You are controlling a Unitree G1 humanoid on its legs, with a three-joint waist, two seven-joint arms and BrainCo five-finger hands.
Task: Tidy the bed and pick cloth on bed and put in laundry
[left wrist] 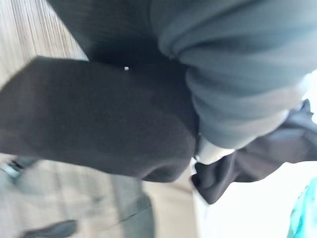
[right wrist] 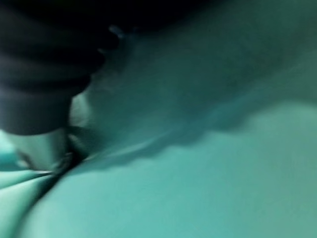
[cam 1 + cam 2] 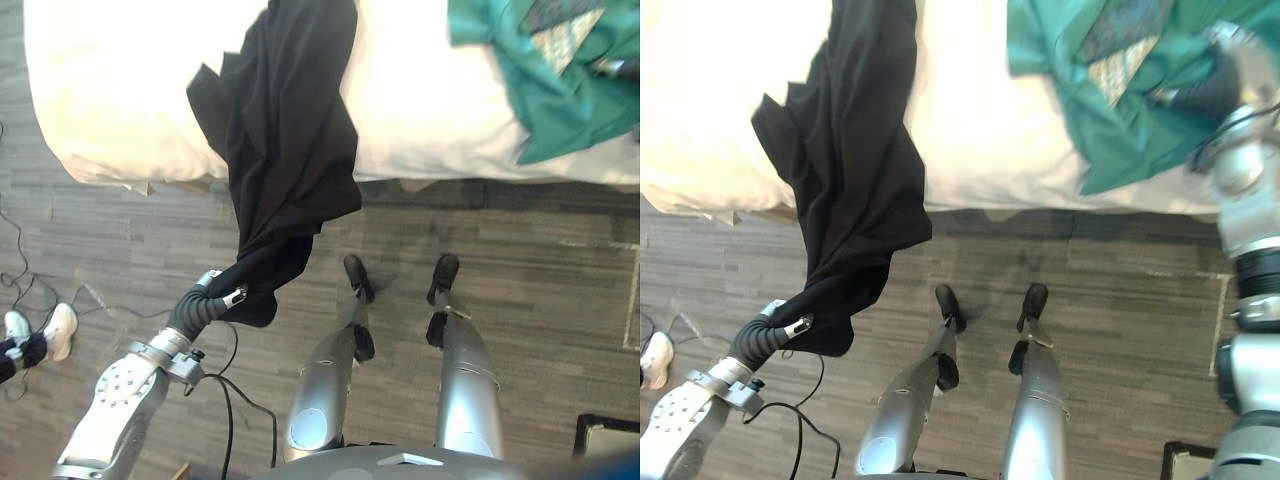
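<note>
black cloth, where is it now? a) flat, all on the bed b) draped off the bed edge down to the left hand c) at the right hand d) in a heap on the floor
B: the black cloth hangs from the white bed over its edge, its lower end bunched at the left hand.

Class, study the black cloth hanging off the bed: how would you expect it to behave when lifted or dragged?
Probably floppy: the black cloth hangs in soft folds from the bed edge down to the left hand. Likely light for its size, since it looks thin where it bunches at the hand. Its loose part would probably sag and trail.
</note>
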